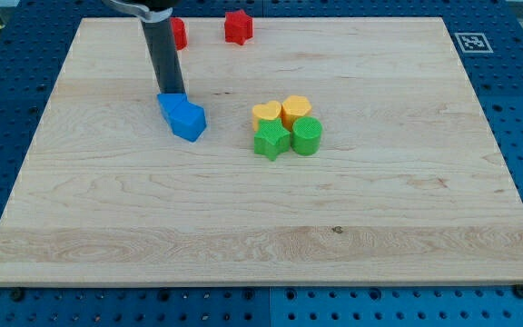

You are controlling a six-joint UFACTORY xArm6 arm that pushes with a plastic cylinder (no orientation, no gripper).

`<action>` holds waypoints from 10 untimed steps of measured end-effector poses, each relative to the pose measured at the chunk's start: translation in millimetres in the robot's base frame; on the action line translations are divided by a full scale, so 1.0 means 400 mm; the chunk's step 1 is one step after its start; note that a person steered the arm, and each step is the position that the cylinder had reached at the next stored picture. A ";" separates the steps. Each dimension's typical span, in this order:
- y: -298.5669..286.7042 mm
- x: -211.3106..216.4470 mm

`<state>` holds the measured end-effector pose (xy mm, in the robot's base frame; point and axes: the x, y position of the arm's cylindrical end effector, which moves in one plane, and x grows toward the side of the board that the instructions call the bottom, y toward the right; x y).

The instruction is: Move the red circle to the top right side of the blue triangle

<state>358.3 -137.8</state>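
The red circle (179, 34) lies near the board's top edge, left of centre, partly hidden behind my rod. Two blue blocks touch each other left of the board's centre. The lower right one looks like a blue cube (190, 122). The upper left one looks like the blue triangle (171, 103). My tip (174, 94) stands at the top edge of the blue triangle, touching it or nearly so. The tip is well below the red circle.
A red star (238, 26) lies at the top edge, right of the red circle. A tight cluster sits right of the blue blocks: yellow heart (266, 113), yellow hexagon (296, 109), green star (271, 140), green circle (306, 135).
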 end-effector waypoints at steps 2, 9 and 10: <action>-0.149 -0.233; 0.012 -0.359; 0.044 -0.286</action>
<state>243.9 -120.1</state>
